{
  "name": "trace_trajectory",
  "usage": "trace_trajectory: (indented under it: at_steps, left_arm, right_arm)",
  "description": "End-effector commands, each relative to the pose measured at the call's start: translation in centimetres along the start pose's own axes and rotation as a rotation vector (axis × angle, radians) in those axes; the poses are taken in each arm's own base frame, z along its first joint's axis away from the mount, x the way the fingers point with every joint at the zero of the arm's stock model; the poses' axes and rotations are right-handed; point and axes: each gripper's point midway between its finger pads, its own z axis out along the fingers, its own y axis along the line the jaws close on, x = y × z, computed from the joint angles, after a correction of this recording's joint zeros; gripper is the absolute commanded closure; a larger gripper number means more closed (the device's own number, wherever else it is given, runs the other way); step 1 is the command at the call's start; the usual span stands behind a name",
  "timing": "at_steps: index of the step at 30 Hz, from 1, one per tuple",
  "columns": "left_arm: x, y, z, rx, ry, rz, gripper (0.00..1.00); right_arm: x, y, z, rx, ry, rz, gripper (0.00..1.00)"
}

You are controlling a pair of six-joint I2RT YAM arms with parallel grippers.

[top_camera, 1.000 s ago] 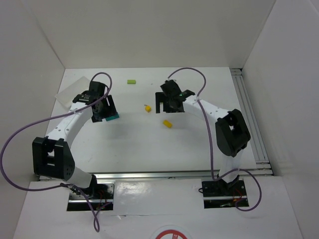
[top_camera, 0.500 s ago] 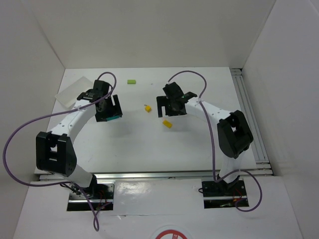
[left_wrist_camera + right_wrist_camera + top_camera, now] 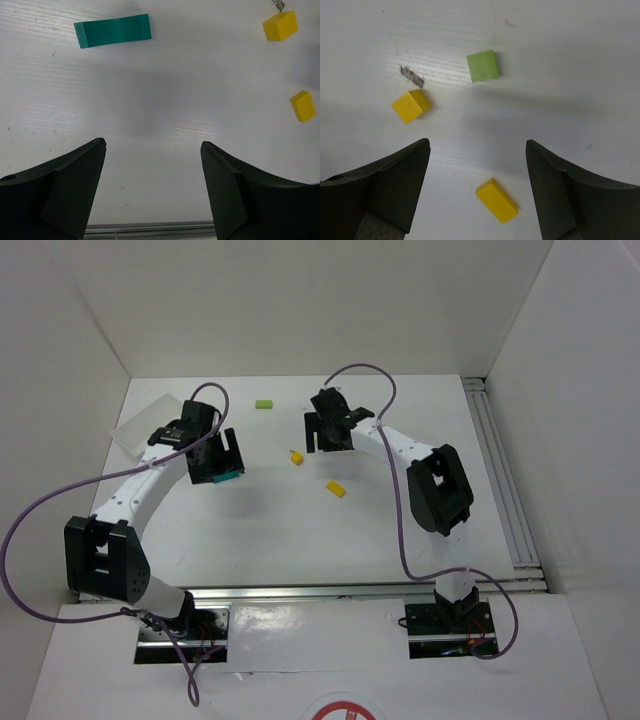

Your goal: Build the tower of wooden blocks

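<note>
while the left gripper (image 3: 152,150) and right gripper (image 3: 477,150) both hang spread and empty, a sloppy descent could knock that tiny yellow block (image 3: 496,200) sideways.

Side by side: the left arm (image 3: 130,495) and right arm (image 3: 395,448), both built of slim white links joined by boxy black joint housings. A thin purple cable (image 3: 208,387) runs loose along each arm. Black base mounts (image 3: 180,625) sit on bare metal plates. The left gripper (image 3: 152,147) and right gripper (image 3: 477,145) each carry two matte black fingers (image 3: 70,185), broad wedges narrowing to blunt, angled tips.
</note>
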Motion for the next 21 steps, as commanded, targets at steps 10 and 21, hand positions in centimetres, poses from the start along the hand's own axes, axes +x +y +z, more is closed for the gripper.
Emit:
trace_trajectory:
  at_steps: [10, 21]
  left_arm:
    - [-0.1, 0.0, -1.2, 0.038, -0.025, 0.024, 0.1]
    - [-0.1, 0.6, -1.1, 0.034, -0.017, 0.018, 0.1]
  right_arm:
    - [-3.9, 0.2, 5.5, 0.101, -0.044, -0.027, 0.19]
    - [-4.1, -0.1, 6.8, 0.108, -0.043, -0.039, 0.27]
